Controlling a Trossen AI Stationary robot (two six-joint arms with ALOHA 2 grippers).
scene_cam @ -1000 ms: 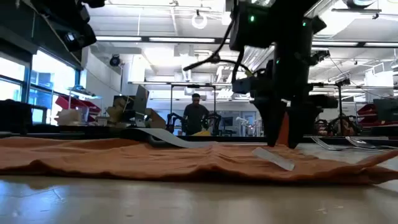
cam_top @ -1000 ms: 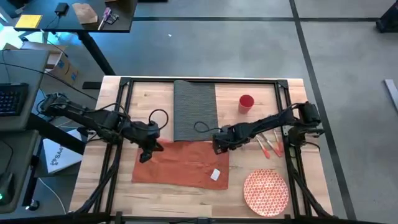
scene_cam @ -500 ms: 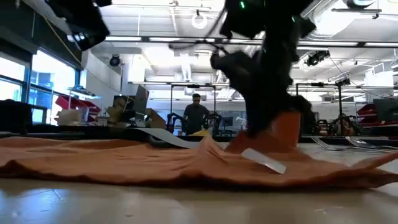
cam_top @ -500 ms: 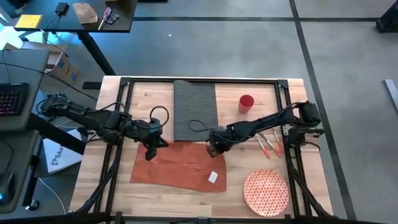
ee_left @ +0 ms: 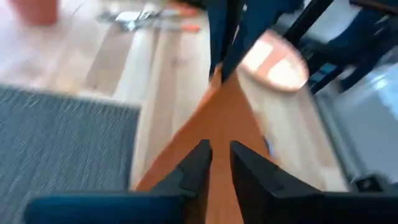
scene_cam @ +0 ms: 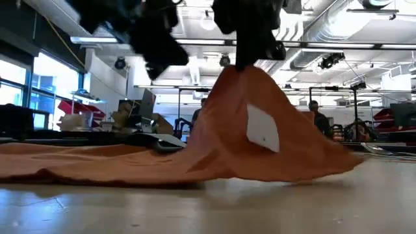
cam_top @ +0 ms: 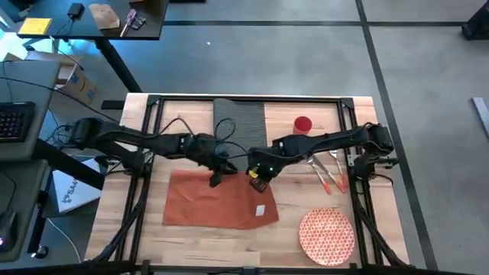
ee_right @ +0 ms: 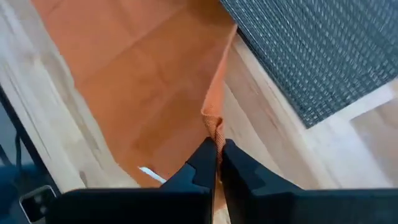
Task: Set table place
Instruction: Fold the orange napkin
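Butcher-block table [cam_top: 191, 237] in a big open workshop, with a person or two standing way back in the room. Right gripper [ee_right: 216, 149] has its fingers pinched tight on a corner of the orange napkin [cam_top: 218, 200] and holds it up off the wood, so the cloth tents into a peak (white tag showing on the slope). Left gripper [cam_top: 215, 177] sits just beside it at the napkin's far edge; its fingers are slightly open and empty. Grey ribbed placemat [cam_top: 239, 126] lies beyond, red cup [cam_top: 302, 124] beside it, patterned plate [cam_top: 327, 235] near the front right corner.
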